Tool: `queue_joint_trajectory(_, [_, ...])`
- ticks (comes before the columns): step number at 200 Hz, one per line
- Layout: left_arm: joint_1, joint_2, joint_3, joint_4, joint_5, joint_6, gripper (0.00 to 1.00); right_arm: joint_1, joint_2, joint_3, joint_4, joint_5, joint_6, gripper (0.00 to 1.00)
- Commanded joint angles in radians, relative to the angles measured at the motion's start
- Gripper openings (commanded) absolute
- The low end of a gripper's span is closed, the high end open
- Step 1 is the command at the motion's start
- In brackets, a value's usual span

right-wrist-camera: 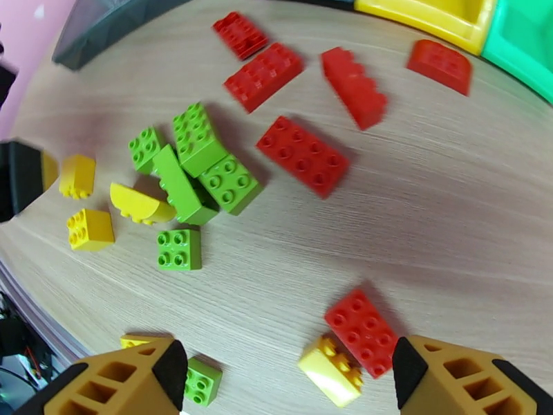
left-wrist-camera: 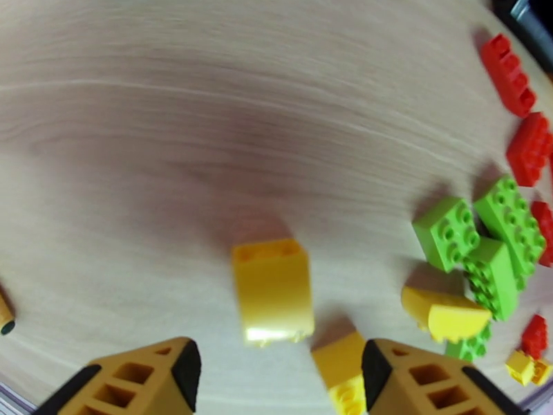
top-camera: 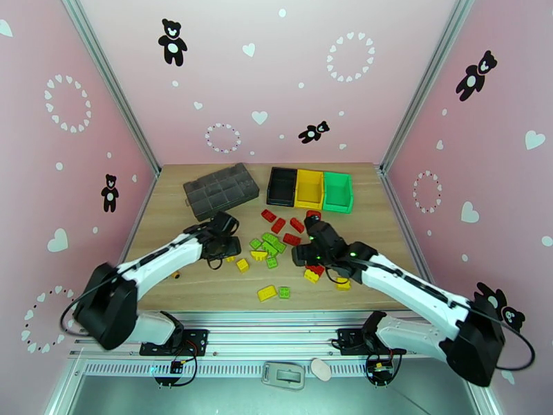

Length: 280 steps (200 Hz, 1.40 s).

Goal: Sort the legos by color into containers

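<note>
Orange and black, the left gripper (left-wrist-camera: 276,364) has its jaws apart and nothing clamped. A yellow brick (left-wrist-camera: 273,292) lies on the table (left-wrist-camera: 207,133) just ahead of the gap and looks clear of both pads, though it is blurred. A second yellow brick (left-wrist-camera: 339,368) sits close to the right jaw. To the right is a green cluster (left-wrist-camera: 491,250), with red pieces beyond it.

The right gripper (right-wrist-camera: 283,371) is open too and holds nothing. A red brick (right-wrist-camera: 361,332) and a yellow wedge (right-wrist-camera: 330,371) lie touching, just inside its right jaw. The rest of the legos (top-camera: 273,245) are spread over the middle of the table between the two arms. Reds lie farthest, greens are in the centre, and yellows are nearer and to the left.

At the far edge stand the black bin (top-camera: 280,203), yellow bin (top-camera: 308,203) and green bin (top-camera: 339,205), joined in a row. The organizer (top-camera: 221,190) is to their left. No legos can be made out in the bins.

These pieces are probably light, hard and rigid, so a firm pinch should not hurt them. Their glossy walls look slippery, and a light brick may skate or tip if one pad arrives first. The best hold is likely across two flat, parallel side walls, low on the body and centred, and across the short width on oblong pieces. Studded tops and sloped faces, as on the wedge, would tend to squirt out. Touching neighbours such as the red brick and wedge may need the jaws placed so that only one piece is taken.
</note>
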Motion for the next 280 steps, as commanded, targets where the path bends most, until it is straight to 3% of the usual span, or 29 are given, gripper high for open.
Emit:
queue_joint_trajectory(1, [-0.011,0.057,0.036,-0.014,-0.052,0.016,0.64,0.034,0.041,0.042,-0.01,0.075,0.021,0.84])
queue_joint_trajectory(78, [-0.013,0.102,0.042,0.012,-0.057,0.018,0.52,0.045,0.038,0.029,0.009,0.09,0.032,0.84])
queue_joint_trajectory(144, [-0.014,0.136,0.041,0.028,-0.048,0.02,0.48,0.045,-0.006,0.012,-0.001,0.122,0.038,0.85])
queue_joint_trajectory(205, [-0.013,0.064,0.063,0.02,0.006,0.036,0.29,0.017,0.014,0.017,0.007,0.129,0.07,0.88])
queue_joint_trajectory(240, [-0.014,0.0,0.098,0.099,0.157,0.082,0.25,-0.076,0.027,0.017,0.093,0.034,0.08,0.87])
queue_joint_trajectory(280, [-0.013,0.051,0.219,0.199,0.344,0.113,0.23,-0.26,0.096,0.042,0.249,-0.224,0.114,0.86])
